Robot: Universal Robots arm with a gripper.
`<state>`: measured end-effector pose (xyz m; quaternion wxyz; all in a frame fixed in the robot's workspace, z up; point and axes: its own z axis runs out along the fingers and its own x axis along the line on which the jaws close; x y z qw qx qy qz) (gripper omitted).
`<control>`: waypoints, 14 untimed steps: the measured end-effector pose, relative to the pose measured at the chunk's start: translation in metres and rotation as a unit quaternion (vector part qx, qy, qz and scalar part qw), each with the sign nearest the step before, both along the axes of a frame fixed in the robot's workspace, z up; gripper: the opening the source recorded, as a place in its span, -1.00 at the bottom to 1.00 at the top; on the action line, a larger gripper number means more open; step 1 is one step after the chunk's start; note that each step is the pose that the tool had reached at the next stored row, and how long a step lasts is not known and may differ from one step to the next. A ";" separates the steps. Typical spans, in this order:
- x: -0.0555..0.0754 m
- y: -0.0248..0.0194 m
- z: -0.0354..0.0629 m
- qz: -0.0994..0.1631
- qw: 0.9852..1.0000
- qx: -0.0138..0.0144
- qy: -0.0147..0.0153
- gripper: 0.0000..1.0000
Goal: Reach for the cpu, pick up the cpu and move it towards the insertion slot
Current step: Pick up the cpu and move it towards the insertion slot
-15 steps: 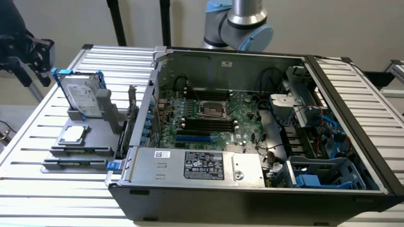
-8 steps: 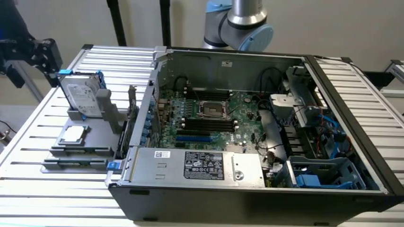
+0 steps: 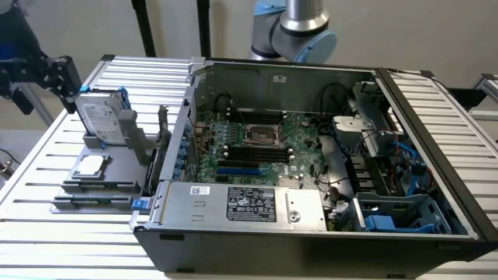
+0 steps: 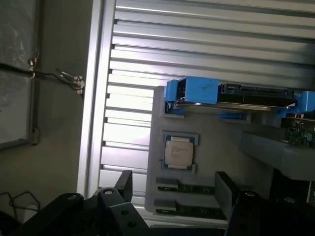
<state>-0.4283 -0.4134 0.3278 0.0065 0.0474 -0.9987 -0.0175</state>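
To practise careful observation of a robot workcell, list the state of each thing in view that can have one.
cpu: lying flat, not gripped.
insertion slot: empty.
hard drive: standing on edge.
computer case: open, side panel off.
gripper: open, holding nothing.

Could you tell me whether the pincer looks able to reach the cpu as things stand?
Probably yes: the cpu lies flat and uncovered on its grey holder, the hard drive stands apart beside it, and the open pincer has nothing between it and the cpu.
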 end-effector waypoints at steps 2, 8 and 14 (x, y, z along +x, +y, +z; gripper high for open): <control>0.000 -0.0001 -0.0038 0.000 1.000 0.000 0.000 0.54; 0.001 -0.0011 -0.0146 0.000 1.000 0.000 0.000 0.54; 0.004 -0.0026 -0.0255 0.000 1.000 0.000 0.000 0.54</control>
